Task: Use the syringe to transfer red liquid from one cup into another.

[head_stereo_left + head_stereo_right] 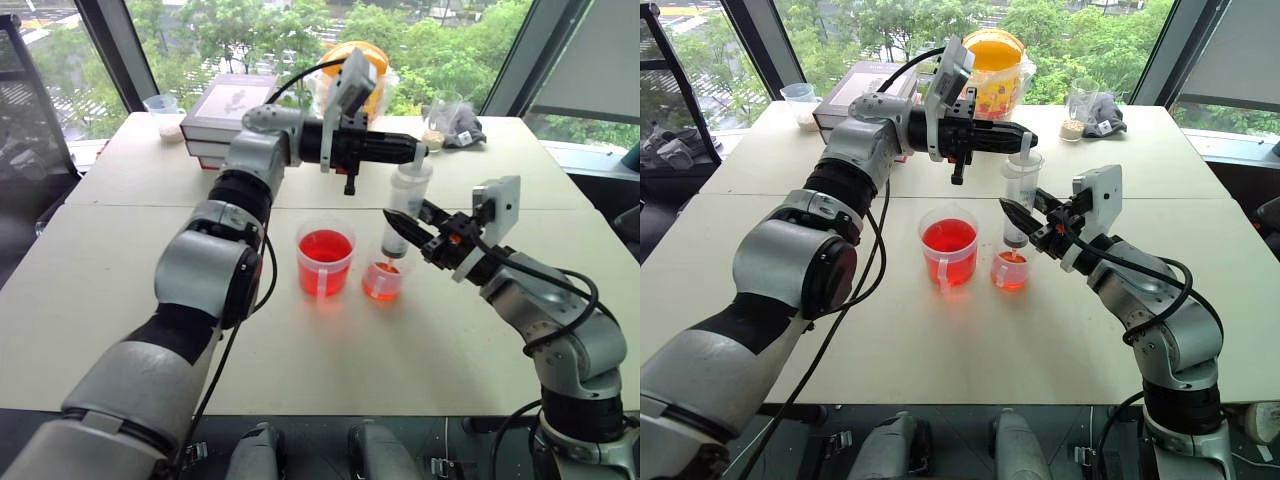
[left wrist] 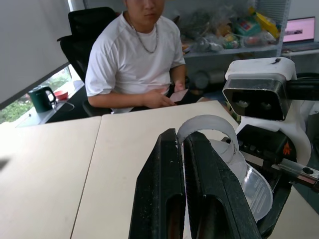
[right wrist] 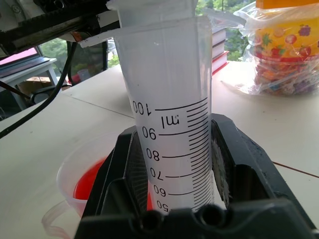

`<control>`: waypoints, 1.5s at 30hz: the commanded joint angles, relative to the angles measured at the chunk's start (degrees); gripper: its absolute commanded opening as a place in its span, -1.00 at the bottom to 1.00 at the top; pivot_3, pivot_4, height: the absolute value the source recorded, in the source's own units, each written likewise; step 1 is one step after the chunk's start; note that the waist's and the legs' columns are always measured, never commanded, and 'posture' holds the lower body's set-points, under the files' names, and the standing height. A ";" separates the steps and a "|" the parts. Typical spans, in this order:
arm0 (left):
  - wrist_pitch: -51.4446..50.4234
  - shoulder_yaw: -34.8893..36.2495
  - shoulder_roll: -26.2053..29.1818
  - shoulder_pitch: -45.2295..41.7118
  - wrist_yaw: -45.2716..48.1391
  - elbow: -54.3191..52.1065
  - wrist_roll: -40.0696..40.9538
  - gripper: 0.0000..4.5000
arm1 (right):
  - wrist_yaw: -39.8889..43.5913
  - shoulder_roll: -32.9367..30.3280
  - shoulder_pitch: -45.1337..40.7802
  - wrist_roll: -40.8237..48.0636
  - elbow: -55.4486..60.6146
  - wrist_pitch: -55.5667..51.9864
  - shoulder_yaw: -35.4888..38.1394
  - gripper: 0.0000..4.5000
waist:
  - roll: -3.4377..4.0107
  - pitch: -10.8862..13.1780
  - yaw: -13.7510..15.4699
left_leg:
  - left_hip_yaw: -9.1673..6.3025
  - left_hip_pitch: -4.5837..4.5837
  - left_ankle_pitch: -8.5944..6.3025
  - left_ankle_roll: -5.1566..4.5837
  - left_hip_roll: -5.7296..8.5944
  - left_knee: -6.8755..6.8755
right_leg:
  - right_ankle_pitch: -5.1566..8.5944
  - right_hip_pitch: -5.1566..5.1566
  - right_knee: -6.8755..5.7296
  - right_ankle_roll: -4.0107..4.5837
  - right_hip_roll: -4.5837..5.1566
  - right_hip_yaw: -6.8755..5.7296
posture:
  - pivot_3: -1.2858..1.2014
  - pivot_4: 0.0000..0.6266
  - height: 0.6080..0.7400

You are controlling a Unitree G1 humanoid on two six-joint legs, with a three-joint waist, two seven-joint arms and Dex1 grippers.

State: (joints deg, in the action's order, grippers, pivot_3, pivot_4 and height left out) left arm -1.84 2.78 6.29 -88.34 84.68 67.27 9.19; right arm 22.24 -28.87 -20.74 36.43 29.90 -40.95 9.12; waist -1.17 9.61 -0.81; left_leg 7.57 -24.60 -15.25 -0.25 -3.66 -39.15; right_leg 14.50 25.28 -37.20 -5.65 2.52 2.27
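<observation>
Here, on a pale bench (image 1: 120, 300) by the window, a humanoid robot works a syringe between two cups. From the left, its left gripper (image 1: 420, 150) reaches across level, fingers pressed together at the white plunger top; whether they actually nip it is hard to tell. Below stands the larger cup (image 1: 325, 258), more than half full of red liquid (image 1: 325, 246). Just beside it sits the smaller cup (image 1: 382, 281), with a little red low down. The syringe (image 1: 408, 205) stands upright over that smaller cup, its tip dipping inside the rim. The right gripper (image 1: 408, 225) pinches the clear barrel on both sides, about the middle of the printed scale. The barrel looks light, stiff and smooth, so likely slippery when wet; mid-barrel seems the sound place to hold, with the plunger worked from its ring-shaped top. The thin cups would tip easily under a sideways nudge.
</observation>
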 commanded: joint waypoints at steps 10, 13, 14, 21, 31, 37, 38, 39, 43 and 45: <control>-3.39 -1.21 1.26 0.70 -0.30 0.35 -1.33 -0.62 | -0.05 0.60 -1.14 0.84 5.18 4.33 1.70 -0.38 | 0.00 0.00 -0.06 | 0.00 0.00 0.00 0.00 0.00 0.00 | 0.00 0.00 -0.01 0.00 0.00 0.00 | 0.03 -0.52 1.00; -3.28 -0.46 2.68 0.63 -1.57 0.27 -1.03 0.01 | 0.20 1.21 -0.49 0.59 4.63 4.53 1.26 -0.38 | 0.00 0.00 -0.16 | 0.00 0.00 0.00 0.00 0.00 0.00 | 0.00 0.00 -0.02 0.00 -0.01 0.00 | 0.03 -0.52 1.00; -3.19 -0.21 3.24 0.56 -1.82 0.16 -0.83 0.21 | 0.21 1.41 -0.34 0.59 4.54 4.55 1.16 -0.38 | 0.00 0.00 -0.15 | 0.00 0.00 0.00 0.00 0.00 0.00 | 0.00 0.00 -0.02 -0.01 -0.01 0.00 | 0.03 -0.52 1.00; -3.23 1.27 9.28 -0.06 -1.64 -0.39 0.23 0.98 | 0.67 1.74 1.28 -0.24 3.63 5.55 0.37 -0.38 | 0.00 0.00 -0.11 | 0.00 0.00 0.00 0.00 0.00 0.00 | -0.01 0.01 -0.03 -0.01 -0.01 0.00 | 0.03 -0.52 1.00; -8.98 -0.37 15.15 8.52 6.49 -12.39 2.29 0.98 | -1.80 -0.81 -5.01 6.03 3.86 -0.11 4.59 -0.38 | 0.00 0.00 -0.13 | 0.04 0.02 0.01 0.02 -0.02 -0.02 | -0.01 0.03 -0.12 -0.01 0.02 0.00 | 0.03 -0.52 1.00; -13.71 -1.64 17.55 14.69 6.82 -23.16 3.51 0.98 | -9.72 -7.54 -17.81 19.73 -3.44 -15.35 13.17 -0.38 | 0.00 0.00 -0.03 | 0.04 0.02 0.01 0.02 -0.05 -0.03 | -0.01 0.04 -0.15 -0.01 0.04 0.00 | 0.03 -0.52 1.00; -14.10 -2.18 18.14 16.02 7.24 -25.22 3.64 0.98 | -12.61 -9.19 -21.32 21.90 -6.94 -19.84 14.59 -0.38 | 0.00 0.00 -0.04 | 0.04 0.02 0.01 0.02 -0.06 -0.03 | -0.01 0.04 -0.14 0.00 0.04 -0.01 | 0.03 -0.52 1.00; -14.22 -2.80 18.77 17.38 7.56 -27.26 3.68 0.98 | -14.98 -11.12 -24.96 23.23 -10.83 -24.70 15.50 -0.38 | 0.02 -0.01 -0.07 | 0.06 0.02 0.01 0.02 -0.06 -0.03 | -0.01 0.03 -0.14 0.00 0.06 0.00 | 0.03 -0.52 1.00; -15.46 -3.83 20.11 20.93 7.47 -33.03 4.57 0.98 | -19.42 -16.09 -35.63 24.73 -22.77 -41.46 15.05 -0.38 | 0.03 -0.02 0.01 | 0.10 0.05 0.01 0.02 -0.07 -0.01 | -0.01 0.07 -0.17 0.05 0.11 0.04 | 0.03 -0.52 1.00; -16.55 -4.12 20.43 22.73 6.97 -35.99 5.28 0.98 | -18.48 -19.34 -40.07 22.10 -29.23 -49.66 11.11 -0.38 | 0.06 -0.03 -0.09 | 0.09 0.04 0.01 0.01 -0.08 0.02 | -0.01 0.14 -0.17 0.05 0.11 0.09 | 0.03 -0.52 1.00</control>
State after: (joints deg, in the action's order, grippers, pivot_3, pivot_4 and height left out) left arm -17.58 -1.44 26.19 -65.25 92.10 35.03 13.02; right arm 3.41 -46.27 -58.35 59.46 3.83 -84.76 21.83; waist -1.11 9.59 -0.91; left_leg 7.66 -24.58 -15.25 -0.24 -3.75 -39.12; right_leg 14.51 25.43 -37.36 -5.58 2.61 2.36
